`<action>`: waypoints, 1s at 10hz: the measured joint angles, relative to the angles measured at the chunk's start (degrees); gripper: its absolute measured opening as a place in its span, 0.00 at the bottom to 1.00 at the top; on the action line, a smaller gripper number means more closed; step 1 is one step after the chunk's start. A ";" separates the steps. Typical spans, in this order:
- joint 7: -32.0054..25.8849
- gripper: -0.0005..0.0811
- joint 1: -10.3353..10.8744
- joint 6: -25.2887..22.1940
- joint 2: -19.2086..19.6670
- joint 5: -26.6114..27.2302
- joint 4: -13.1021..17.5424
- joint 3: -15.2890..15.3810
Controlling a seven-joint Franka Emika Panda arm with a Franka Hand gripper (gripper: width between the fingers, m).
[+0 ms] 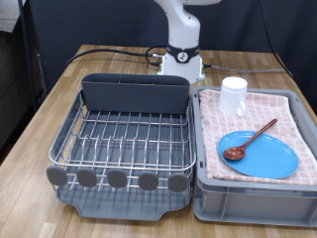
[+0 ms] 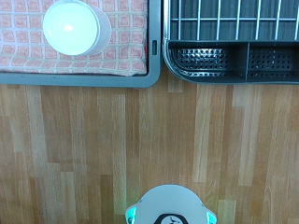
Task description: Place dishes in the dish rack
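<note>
While dishes rest on checked cloth (image 1: pixel 289 111), rack (image 1: pixel 124 134) bare

Blue plate (image 1: pixel 260 155) with spoon (image 1: pixel 250 140) beside mug (image 1: pixel 234 95); dish rack (image 1: pixel 124 139) bare

One round bright-blue plate (image 1: pixel 259 155), one white cylindrical mug (image 1: pixel 234 95), one reddish-brown wooden spoon (image 1: pixel 248 141), one silver wire dish rack (image 1: pixel 124 139), one grey bin (image 1: pixel 253 195).

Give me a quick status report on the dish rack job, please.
Gripper not in view. Dish rack holds no dishes. Mug, blue plate and spoon sit on checked cloth in bin.
</note>
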 joint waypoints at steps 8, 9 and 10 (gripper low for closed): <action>21.96 0.99 0.02 10.46 11.28 4.46 3.44 8.15; 25.08 0.99 0.03 12.33 13.24 5.52 4.49 9.31; 28.17 0.99 0.04 14.23 15.16 6.51 5.42 10.41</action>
